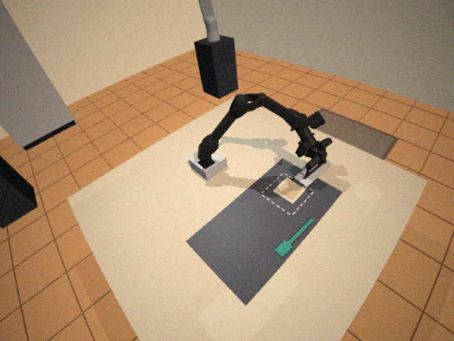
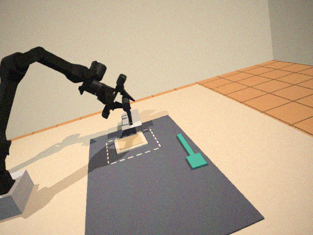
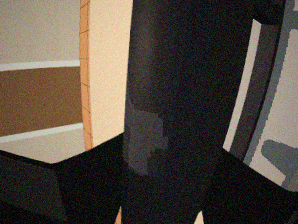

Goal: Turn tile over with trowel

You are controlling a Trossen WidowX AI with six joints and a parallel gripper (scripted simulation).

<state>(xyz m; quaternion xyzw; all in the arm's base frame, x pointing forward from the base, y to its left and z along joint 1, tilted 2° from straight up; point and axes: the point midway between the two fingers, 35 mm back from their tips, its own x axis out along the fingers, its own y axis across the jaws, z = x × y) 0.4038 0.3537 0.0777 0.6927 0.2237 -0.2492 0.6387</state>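
Note:
My gripper (image 1: 315, 157) (image 2: 125, 101) (image 3: 168, 137) is shut on the dark, thick handle of the trowel (image 1: 303, 180) (image 2: 136, 117) (image 3: 175, 75). The trowel's pale grey blade is tilted and held a little above the mat, just beyond the tile's far edge in the exterior view. The tile (image 1: 291, 190) (image 2: 131, 142) lies flat on the mat inside the dashed outline (image 1: 291, 214) (image 2: 108, 155). Its upper face shows a tan square with a cream border, partly in the arm's shadow. The handle fills the middle of the wrist view, which does not show the tile.
The dark grey mat (image 1: 236, 243) (image 2: 151, 195) lies on the pale table (image 1: 129, 220) (image 2: 260, 151). A teal spatula-shaped tool (image 1: 283, 248) (image 2: 196, 161) lies along the mat's edge beside the outline. The arm's base (image 1: 208, 169) (image 2: 21, 187) stands off the mat's other side.

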